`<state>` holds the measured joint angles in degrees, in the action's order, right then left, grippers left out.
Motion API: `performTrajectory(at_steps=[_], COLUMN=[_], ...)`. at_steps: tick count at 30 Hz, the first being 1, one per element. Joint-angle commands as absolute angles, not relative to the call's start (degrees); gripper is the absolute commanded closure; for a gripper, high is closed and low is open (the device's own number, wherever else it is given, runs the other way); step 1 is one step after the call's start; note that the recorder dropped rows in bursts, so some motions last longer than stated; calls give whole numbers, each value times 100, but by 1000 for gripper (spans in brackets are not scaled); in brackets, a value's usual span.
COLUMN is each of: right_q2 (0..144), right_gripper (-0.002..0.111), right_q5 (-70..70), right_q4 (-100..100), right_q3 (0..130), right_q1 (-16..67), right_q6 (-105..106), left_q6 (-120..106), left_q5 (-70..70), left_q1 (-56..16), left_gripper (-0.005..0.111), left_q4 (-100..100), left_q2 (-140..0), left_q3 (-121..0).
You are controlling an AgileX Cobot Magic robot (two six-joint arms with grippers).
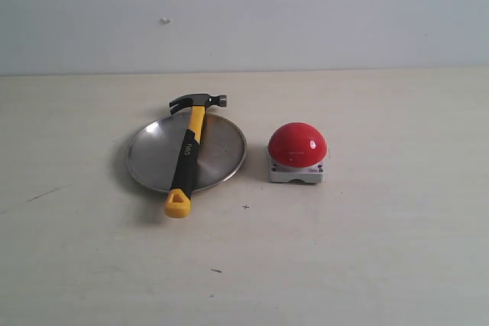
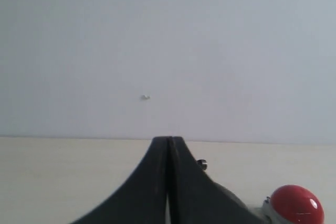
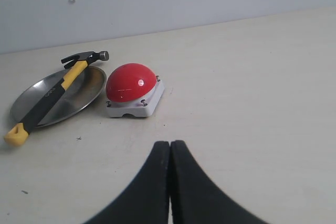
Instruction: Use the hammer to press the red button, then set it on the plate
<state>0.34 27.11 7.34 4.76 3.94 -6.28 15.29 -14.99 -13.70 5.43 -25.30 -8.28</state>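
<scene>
Both claws are empty and pinched together: the left gripper shows its two black fingers meeting along a seam with nothing between them, and the right gripper looks the same, hanging back on the near side of the red button. Out from there, the button sits alone on the pale table, untouched. Just beside the button, on the left arm's side, lies the plate. The hammer lies across that plate, its dark head past the rim farther back than the button and its yellow loop past the rim nearer than the button. Whether the press has happened I can't tell from this. If it hasn't, the pickup looks like the left arm's job. It should spread the fingers wide, come down square across the black grip where the dish probably leaves room underneath, and close firmly. A straight lift should keep the plate from skidding toward the button, and then the head's flat face can go onto the dome's crown.
</scene>
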Motion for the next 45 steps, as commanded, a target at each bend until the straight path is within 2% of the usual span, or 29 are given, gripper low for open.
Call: performTrajectory(at_steps=[1, 9, 15, 24, 28, 45], right_q2=[0, 0, 0, 0, 0, 0], right_gripper=[108, 108, 108, 108, 108, 108], right_q5=[2685, 2685, 2685, 2685, 2685, 2685], right_q4=[733, 733, 733, 733, 733, 733], right_q3=[437, 437, 437, 437, 437, 437], right_q1=[405, 405, 405, 405, 405, 405], right_q6=[-581, -581, -581, -581, -581, -581], left_q6=[1913, 2105, 1795, 1672, 1632, 1506], left_q5=[-1633, -1484, 254, 1464, 1579, 1828], left_q1=[-771, 63, 332, 343, 343, 343], left_gripper=[107, 107, 107, 107, 107, 107], left_q4=[463, 537, 1155, 1291, 1304, 1347], left_q2=[-2062, -1285, -1096, -385, 0, 0], left_q3=[-425, 0, 0, 0, 0, 0])
